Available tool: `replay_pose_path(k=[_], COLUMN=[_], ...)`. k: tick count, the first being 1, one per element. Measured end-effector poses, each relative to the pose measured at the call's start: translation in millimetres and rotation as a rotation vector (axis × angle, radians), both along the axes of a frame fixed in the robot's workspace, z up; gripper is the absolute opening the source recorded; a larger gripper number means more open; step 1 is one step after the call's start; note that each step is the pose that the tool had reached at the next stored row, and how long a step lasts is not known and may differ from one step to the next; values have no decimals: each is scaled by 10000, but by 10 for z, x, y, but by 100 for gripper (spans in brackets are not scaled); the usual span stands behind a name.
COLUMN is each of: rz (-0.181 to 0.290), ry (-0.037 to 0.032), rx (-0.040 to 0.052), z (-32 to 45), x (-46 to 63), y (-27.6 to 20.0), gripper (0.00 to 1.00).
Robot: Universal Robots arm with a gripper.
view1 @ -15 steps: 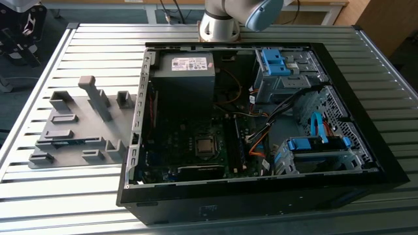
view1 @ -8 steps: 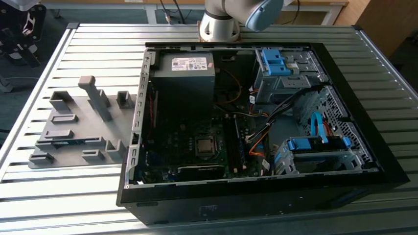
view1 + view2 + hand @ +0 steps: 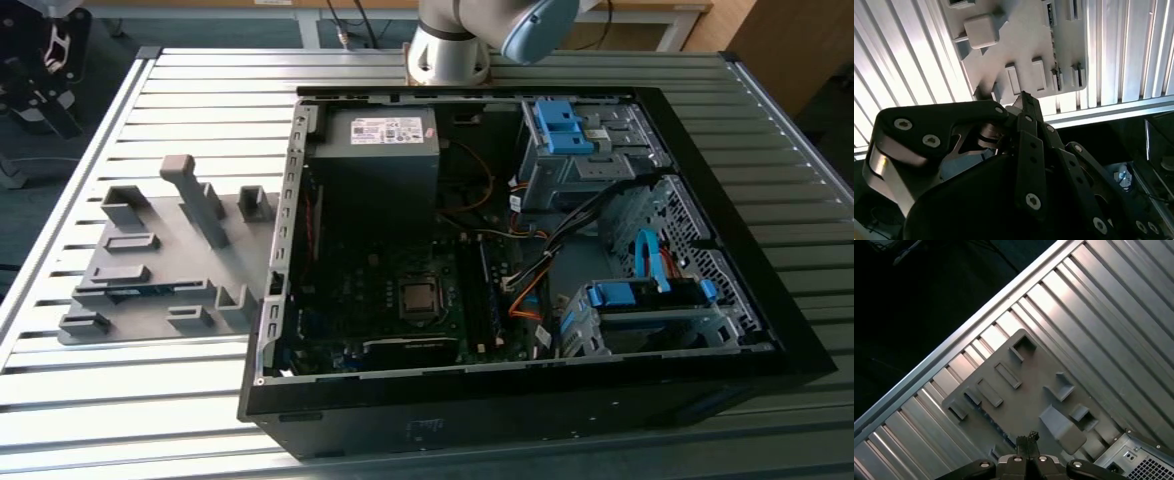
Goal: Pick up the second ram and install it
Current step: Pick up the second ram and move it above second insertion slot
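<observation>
Ram (image 3: 144,290) sits as a thin blue-green strip in a slot of the grey holder (image 3: 160,225). In the exterior view it is at about seven o'clock from the holder's tall post. The holder lies flat on the table (image 3: 174,400), at nine o'clock from the open case (image 3: 534,420) and just beside its wall.

The table is silvery metal, ribbed in long parallel slats that catch bright light. Both wrist views show those slats (image 3: 1094,305) (image 3: 894,75) and the holder (image 3: 1029,385) (image 3: 1024,45).

In both wrist views the gripper (image 3: 1027,439) (image 3: 1024,100) hangs over the holder and apart from it. Its black fingers are pressed together at the tips with nothing between them.

The case lies on its side with the cover off. Inside it, in the exterior view:
- a grey power supply (image 3: 380,150) at eleven o'clock
- the dark motherboard (image 3: 387,290) at seven o'clock
- blue-trimmed drive cages at one o'clock (image 3: 567,130) and at four o'clock (image 3: 641,310)

The arm (image 3: 447,50) stands on the table at twelve o'clock from the case.

Around the table, a wood panel (image 3: 787,50) shows at two o'clock. Dark equipment (image 3: 40,70) shows at ten o'clock, over a dull blue floor (image 3: 27,230).
</observation>
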State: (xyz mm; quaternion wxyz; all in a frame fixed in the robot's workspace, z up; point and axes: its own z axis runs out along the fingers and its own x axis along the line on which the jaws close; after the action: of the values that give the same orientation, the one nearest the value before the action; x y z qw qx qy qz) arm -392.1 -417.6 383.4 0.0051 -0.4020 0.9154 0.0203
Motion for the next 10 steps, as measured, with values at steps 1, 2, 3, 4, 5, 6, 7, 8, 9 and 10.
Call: replay_pose_path(k=[1,2,3,4,5,6,7,8,9,10], rz=[136,264,405,537,670,797,870,900,902,903], ry=[0,0,-1,0,0,-1,-1,-1,-1,-1], rx=[0,0,0,0,0,0,1,0,0,0], z=[-1,-1,-3,-4,-4,-5,-5,-4,-4,-5], x=[0,-1,-1,-1,-2,-2,-2,-2,-2,-2], y=[0,0,0,0,0,-1,-1,-1,-1,-1], gripper=[11,11,11,11,11,11,11,11,11,11])
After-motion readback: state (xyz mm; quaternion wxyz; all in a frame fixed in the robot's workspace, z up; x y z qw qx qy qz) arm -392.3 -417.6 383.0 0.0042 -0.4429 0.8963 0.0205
